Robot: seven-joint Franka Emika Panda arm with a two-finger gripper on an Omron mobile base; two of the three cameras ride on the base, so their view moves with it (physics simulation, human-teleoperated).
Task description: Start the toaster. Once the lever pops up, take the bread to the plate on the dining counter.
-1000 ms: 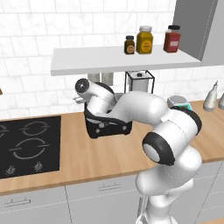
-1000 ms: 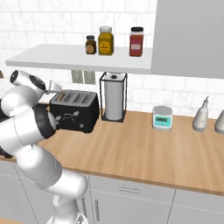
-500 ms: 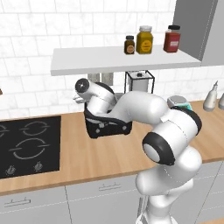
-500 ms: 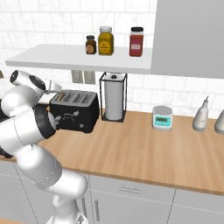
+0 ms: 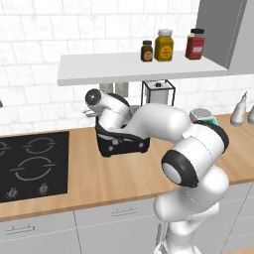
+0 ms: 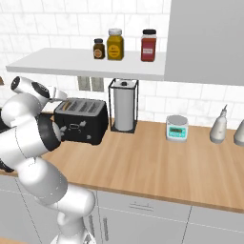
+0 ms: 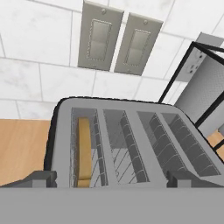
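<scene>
The black toaster (image 6: 82, 125) stands on the wood worktop by the tiled wall, and in the left base view my arm covers much of the toaster (image 5: 124, 145). The hand view looks down on its silvery slots. The bread (image 7: 84, 148), a tan slice seen edge-on, sits low in the leftmost slot. My gripper (image 7: 113, 178) hovers just above the toaster's left end, open, its fingertips (image 7: 38, 178) spread wide with nothing between them. In the right base view the gripper (image 6: 59, 96) is at the toaster's upper left corner. The plate and the dining counter are out of view.
A black-framed paper towel holder (image 6: 124, 107) stands right of the toaster. Further right are a small scale (image 6: 176, 127) and a soap bottle (image 6: 219, 126). A shelf (image 6: 90, 62) with jars hangs close above. A black hob (image 5: 30, 163) lies to the left. Two wall switches (image 7: 111, 39) sit behind the toaster.
</scene>
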